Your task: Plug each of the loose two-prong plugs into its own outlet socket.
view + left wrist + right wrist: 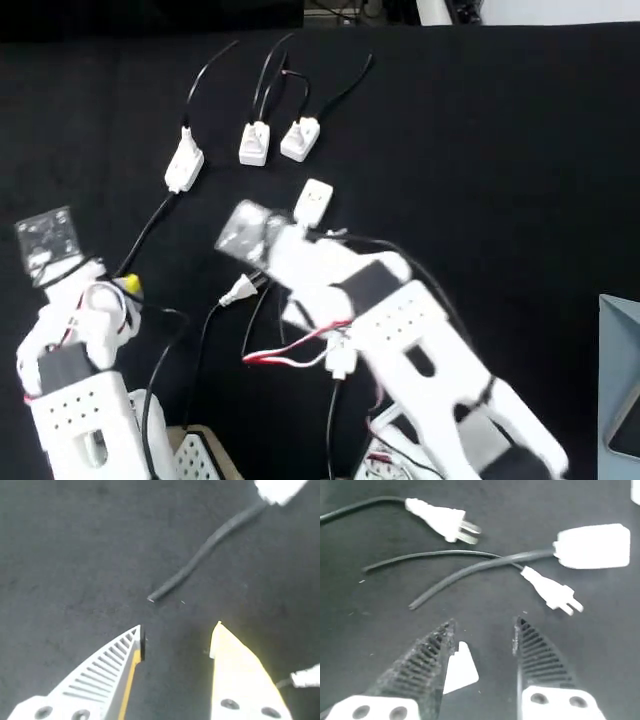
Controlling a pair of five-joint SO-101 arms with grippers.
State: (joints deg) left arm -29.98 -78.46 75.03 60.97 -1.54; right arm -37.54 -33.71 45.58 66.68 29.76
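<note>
Right gripper [485, 627] gaped empty near a socket [592, 546], a plug [551, 592] just beside it; left gripper [178, 637] likewise gaped empty.

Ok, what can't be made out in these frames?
1. Left wrist view: white piece at the end of a cord is cut off by the frame edge and blurred; plug or socket unclear.
2. Right wrist view: white shape is partly behind the right gripper; unidentifiable.
3. High view: far white block; slots or prongs too small to tell.
</note>
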